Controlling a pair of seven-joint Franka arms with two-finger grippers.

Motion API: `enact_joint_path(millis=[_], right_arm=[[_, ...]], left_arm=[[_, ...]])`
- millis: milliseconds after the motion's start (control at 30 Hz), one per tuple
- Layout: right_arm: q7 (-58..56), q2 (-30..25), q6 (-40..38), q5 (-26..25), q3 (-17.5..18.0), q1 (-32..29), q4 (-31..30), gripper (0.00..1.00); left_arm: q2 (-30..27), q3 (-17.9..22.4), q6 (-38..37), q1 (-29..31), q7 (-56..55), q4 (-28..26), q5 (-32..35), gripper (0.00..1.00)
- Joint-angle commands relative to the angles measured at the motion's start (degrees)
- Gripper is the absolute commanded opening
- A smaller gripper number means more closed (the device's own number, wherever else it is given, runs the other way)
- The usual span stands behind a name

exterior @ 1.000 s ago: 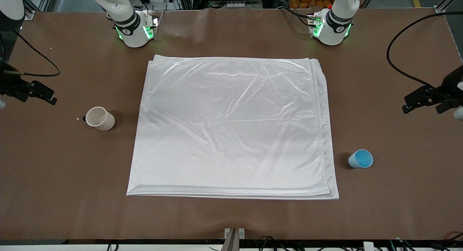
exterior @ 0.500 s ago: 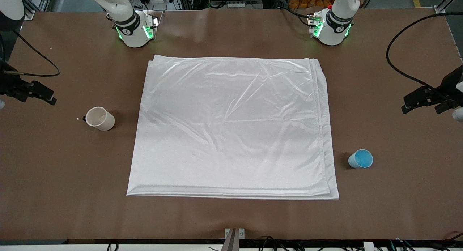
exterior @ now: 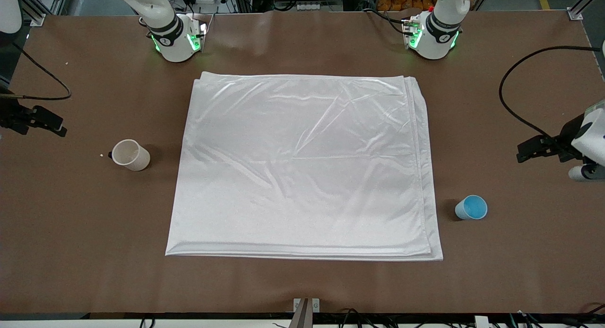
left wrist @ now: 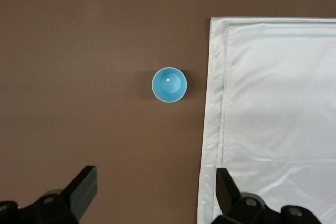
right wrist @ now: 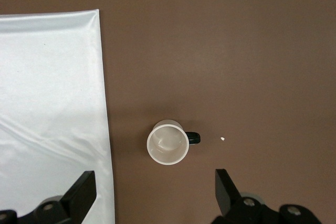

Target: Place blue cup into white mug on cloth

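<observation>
right gripper (right wrist: 152, 195) up in the air at the right arm's end of the table, fingers (right wrist: 80, 195) spread wide, nothing held, hanging over bare table just beside the white mug (exterior: 129, 154). mug is upright on the brown table (exterior: 85, 233), off the cloth, black handle pointing away from the cloth; tiny white crumb (exterior: 101, 155) just beside the handle. cloth (exterior: 302, 165) lies flat in the middle of the table between both arm bases, folded in layers, creased, nothing on it. blue cup (exterior: 471, 207) stands upright on bare table toward the left arm's end, just beside the cloth's edge but not touching it, nearer the front camera than the mug; well apart from the mug with the whole cloth between them. left gripper (left wrist: 155, 195) in the air at the left arm's end, fingers (left wrist: 84, 192) also fully released and empty; in its wrist view the cup sits between the two fingertips' lines, lower down on the table, cloth edge under one finger
</observation>
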Motion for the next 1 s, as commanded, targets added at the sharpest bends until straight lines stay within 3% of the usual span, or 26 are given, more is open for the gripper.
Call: enact_joint_path(millis=[0, 200, 700, 967], right_arm=[[-4.32, 1.41, 0.64, -0.43, 0.23, -1.41, -0.13, 1.00], [-8.97, 2.55, 0.72, -0.78, 0.23, -2.46, -0.22, 1.00], [-30.58, 3.35, 5.73, -1.84, 0.23, -3.43, -5.84, 1.00], [-44.38, 3.96, 9.94, -1.84, 0.23, -4.49, -10.93, 1.00]], left_arm=[[0.62, -0.25, 9.12, 0.49, 0.75, -6.58, 1.78, 1.00], [2.64, -0.16, 17.92, 0.40, 0.40, -12.31, 1.78, 1.00], [13.89, -0.08, 22.85, 2.69, 0.75, -9.94, 3.09, 1.00], [16.97, -0.08, 22.94, 2.60, 0.75, -9.59, 2.92, 1.00]])
